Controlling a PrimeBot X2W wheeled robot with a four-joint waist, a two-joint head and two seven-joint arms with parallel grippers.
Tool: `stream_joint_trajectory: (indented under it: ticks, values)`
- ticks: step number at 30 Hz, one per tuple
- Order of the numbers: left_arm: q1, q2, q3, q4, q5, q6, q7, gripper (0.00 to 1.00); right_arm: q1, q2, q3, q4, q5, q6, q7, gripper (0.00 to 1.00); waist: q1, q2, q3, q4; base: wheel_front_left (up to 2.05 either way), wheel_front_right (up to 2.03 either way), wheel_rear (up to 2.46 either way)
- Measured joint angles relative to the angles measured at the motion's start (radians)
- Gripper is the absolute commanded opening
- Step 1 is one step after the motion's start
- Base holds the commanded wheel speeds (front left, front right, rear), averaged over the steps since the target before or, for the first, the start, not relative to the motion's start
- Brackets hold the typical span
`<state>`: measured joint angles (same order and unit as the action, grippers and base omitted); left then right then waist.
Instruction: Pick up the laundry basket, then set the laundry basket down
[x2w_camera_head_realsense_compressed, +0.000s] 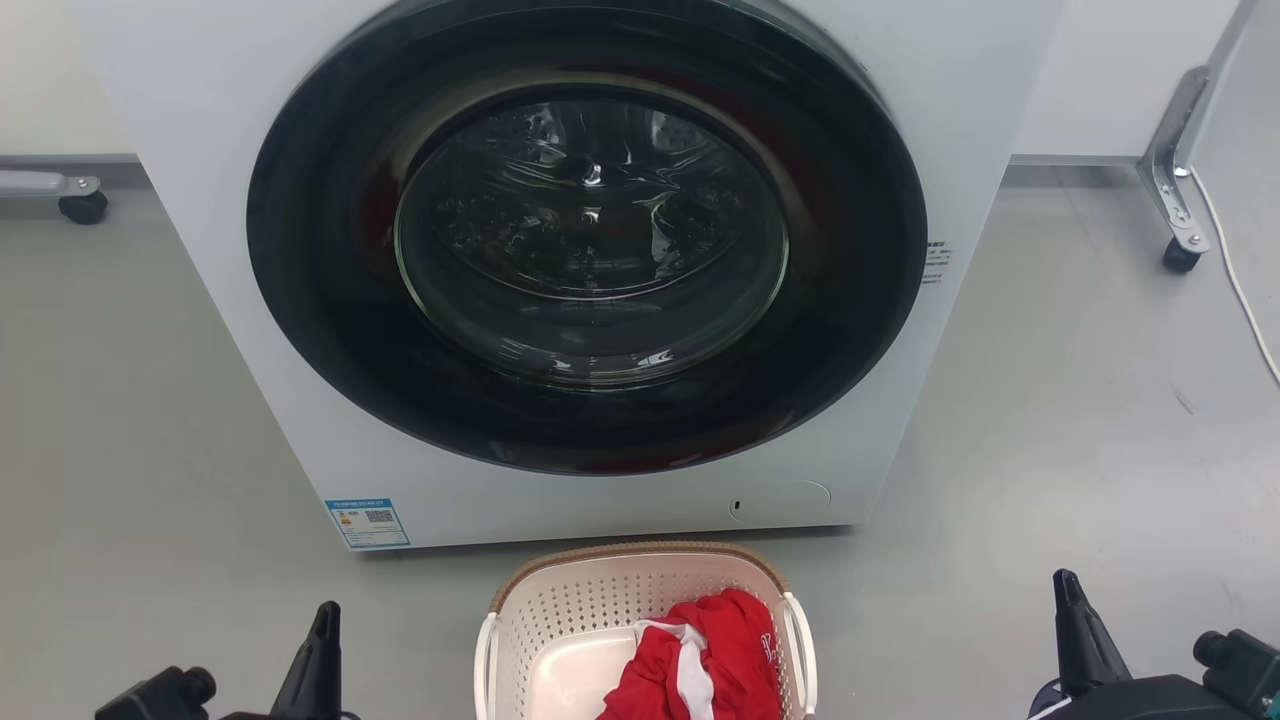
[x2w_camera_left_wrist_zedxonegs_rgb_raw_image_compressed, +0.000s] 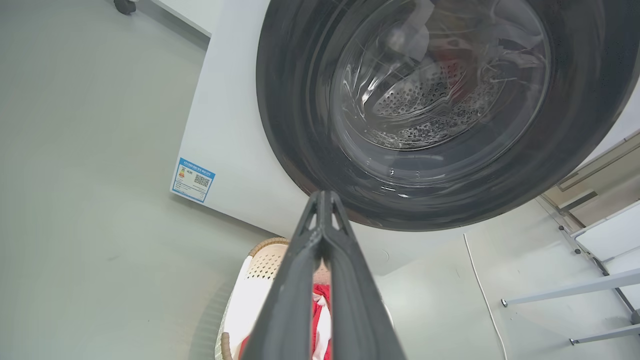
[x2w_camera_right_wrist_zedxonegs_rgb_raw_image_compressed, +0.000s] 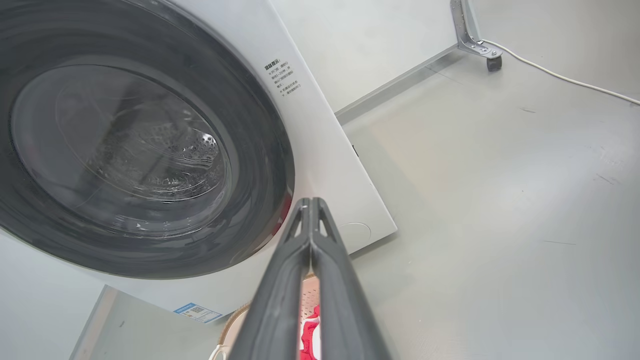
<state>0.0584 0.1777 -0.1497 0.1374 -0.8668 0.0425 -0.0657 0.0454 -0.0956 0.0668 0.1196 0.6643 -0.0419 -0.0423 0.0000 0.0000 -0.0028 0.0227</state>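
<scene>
Unstarted — basket (x2w_camera_head_realsense_compressed: 570, 600) rests before the washer (x2w_camera_head_realsense_compressed: 590, 240); left pincer (x2w_camera_head_realsense_compressed: 326, 615), right pincer (x2w_camera_head_realsense_compressed: 1064, 585) (both closed, empty) flank it, apart.

Even, bright light; glare streaks the washer door glass (x2w_camera_head_realsense_compressed: 590, 230), and both wrist views bow at the edges.

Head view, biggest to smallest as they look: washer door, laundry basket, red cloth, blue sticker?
washer door
laundry basket
red cloth
blue sticker
Basket and cloth run off the bottom edge.
</scene>
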Motion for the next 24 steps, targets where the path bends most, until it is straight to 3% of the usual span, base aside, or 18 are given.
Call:
stream_joint_trajectory:
  ticks: [24]
  values:
    - [-0.048, -0.050, 0.088, 0.058, -0.266, -0.061, 0.066, 0.00, -0.046, 0.018, -0.075, 0.067, 0.348, 0.060, 0.060, 0.00, 0.0000, 0.0000, 0.002, -0.008, 0.00, 0.00, 0.00]
